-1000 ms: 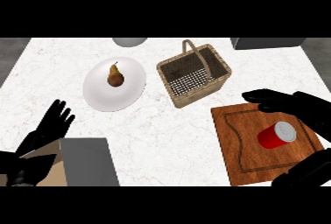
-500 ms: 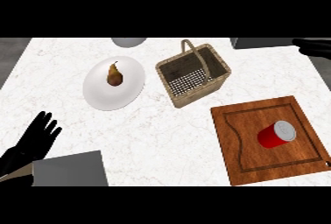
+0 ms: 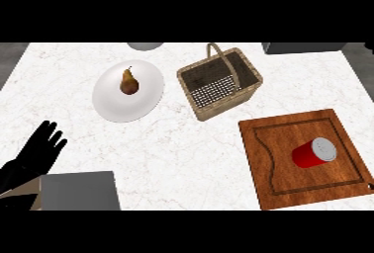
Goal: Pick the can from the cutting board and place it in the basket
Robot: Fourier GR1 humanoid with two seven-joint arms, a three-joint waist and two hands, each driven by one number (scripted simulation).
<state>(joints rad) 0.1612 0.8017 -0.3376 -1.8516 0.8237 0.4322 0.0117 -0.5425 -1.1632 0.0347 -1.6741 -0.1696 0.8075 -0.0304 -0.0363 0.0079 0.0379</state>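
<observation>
Can is standing upright on cutting board at four o'clock, likely light, rigid; I'm planning a mid-body grasp, left hand resting fingers apart.

A red can with a pale grey top stands upright on the brown wooden cutting board, right of centre. The woven wicker basket, handle upright, stands just beyond the board's far-left corner.

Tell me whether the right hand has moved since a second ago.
Yes. It was over the cutting board above the can; now it has left toward the upper right, beyond the board's far edge, almost out of sight.
</observation>
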